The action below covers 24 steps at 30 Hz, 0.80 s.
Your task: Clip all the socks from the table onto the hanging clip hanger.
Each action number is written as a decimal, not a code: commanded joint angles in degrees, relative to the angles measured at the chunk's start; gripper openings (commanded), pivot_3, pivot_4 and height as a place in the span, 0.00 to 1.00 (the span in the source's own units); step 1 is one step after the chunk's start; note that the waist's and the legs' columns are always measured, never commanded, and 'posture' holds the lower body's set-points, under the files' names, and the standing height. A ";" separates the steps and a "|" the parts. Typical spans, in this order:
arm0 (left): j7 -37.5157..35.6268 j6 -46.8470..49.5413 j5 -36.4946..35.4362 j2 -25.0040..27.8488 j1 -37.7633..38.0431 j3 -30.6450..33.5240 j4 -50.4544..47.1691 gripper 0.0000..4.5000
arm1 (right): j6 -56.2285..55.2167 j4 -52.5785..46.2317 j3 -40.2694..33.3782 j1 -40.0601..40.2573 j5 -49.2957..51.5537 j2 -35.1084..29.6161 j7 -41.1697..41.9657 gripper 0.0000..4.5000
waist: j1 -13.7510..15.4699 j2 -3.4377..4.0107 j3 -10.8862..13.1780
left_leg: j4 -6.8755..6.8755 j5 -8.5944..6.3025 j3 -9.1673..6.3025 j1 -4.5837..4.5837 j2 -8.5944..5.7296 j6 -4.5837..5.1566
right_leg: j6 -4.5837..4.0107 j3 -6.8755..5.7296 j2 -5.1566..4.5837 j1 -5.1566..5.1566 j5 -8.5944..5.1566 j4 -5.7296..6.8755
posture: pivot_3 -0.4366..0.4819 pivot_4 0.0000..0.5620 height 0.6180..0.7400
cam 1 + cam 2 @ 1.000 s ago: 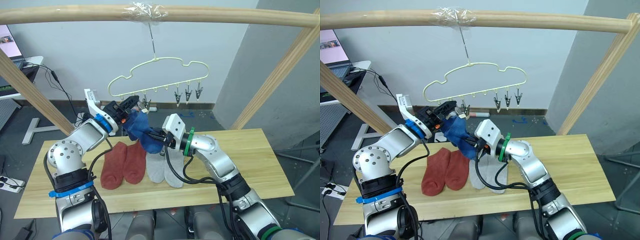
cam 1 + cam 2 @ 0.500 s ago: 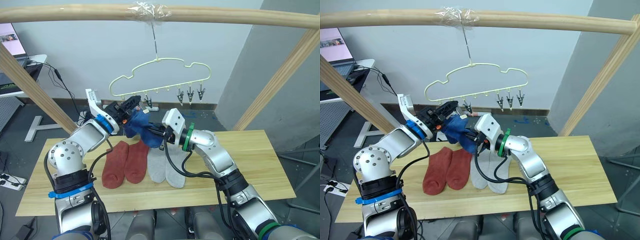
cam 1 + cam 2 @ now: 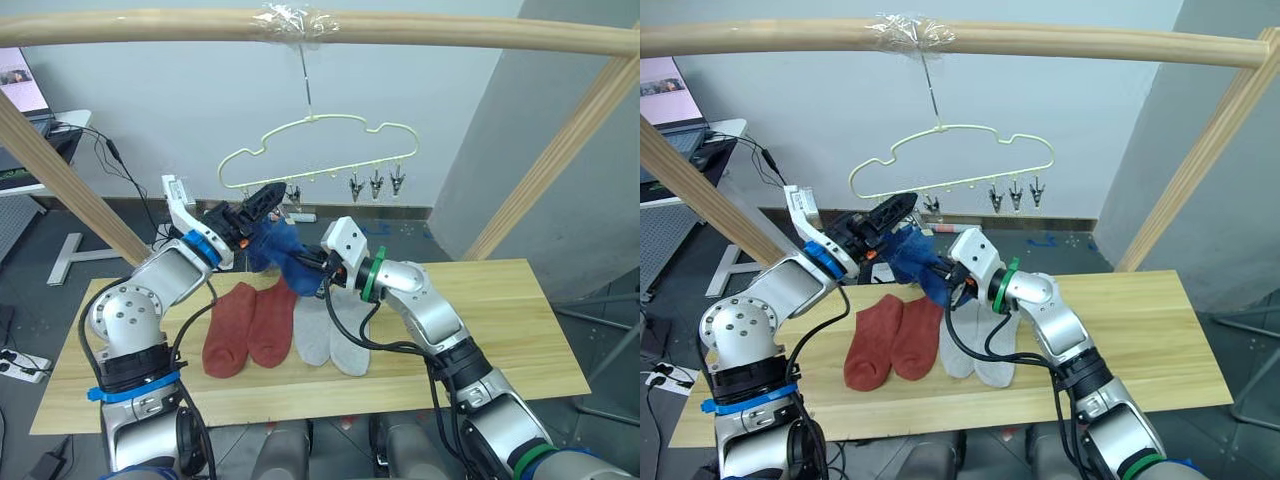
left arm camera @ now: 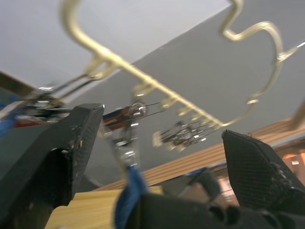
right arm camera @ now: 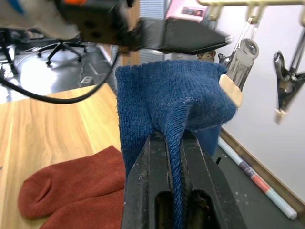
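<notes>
Change noted over the last half-second: my left pincer [image 3: 262,197] has let go of the clip at the blue sock [image 3: 279,249] and now stands wide open, holding nothing, with its tips at the clip row of the hanger [image 3: 330,140].

My right pincer [image 5: 174,157] is clamped tight on a fold of that sock. The sock's top edge is raised just above this pincer, and one clip [image 5: 234,71] touches its corner. I cannot tell whether the clip has bitten.

Below both pincers, two red socks [image 3: 245,325] and two grey socks [image 3: 330,338] lie side by side on the table [image 3: 500,320], untouched.

Assessment: the left looks to have released the clip to let it shut on the sock. The task is at an early stage, with four socks outstanding.
</notes>
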 commanded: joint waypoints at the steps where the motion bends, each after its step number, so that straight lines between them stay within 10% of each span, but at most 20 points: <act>1: -0.70 -2.56 6.19 5.04 2.49 -2.34 -6.64 0.99 | 2.57 -1.57 -1.37 -0.72 2.71 2.02 -0.15 0.17 | 0.00 0.01 0.01 | -0.03 0.00 -0.02 0.00 0.00 -0.01 | -0.01 -0.01 0.00 -0.02 0.00 0.00 | 0.61 0.37 1.00; 12: -10.38 -7.00 11.32 11.58 10.56 -5.27 -14.51 0.99 | 4.33 -5.95 0.45 5.28 1.31 -3.45 2.13 1.00 | 0.70 0.06 0.04 | -0.17 -0.10 -0.05 -0.02 -0.01 0.16 | -0.04 -0.03 -0.01 -0.02 -0.10 -0.10 | 0.62 0.38 1.00; 20: -14.95 -23.41 28.74 10.31 16.31 -17.32 -18.21 0.99 | 7.83 -17.28 -6.32 13.10 3.53 -12.31 0.18 1.00 | 1.26 0.16 0.11 | -0.42 -0.10 -0.07 -0.02 0.04 0.16 | -0.10 -0.03 -0.22 -0.05 -0.27 -0.16 | 0.61 0.39 1.00; 24: -13.14 -31.98 36.78 6.03 15.24 -21.18 -14.64 0.80 | 8.82 -23.71 -9.32 15.40 4.18 -16.05 0.29 1.00 | 1.54 0.21 0.14 | -0.48 -0.10 -0.02 0.00 0.04 0.16 | -0.06 -0.02 -0.24 -0.05 -0.31 -0.20 | 0.59 0.39 1.00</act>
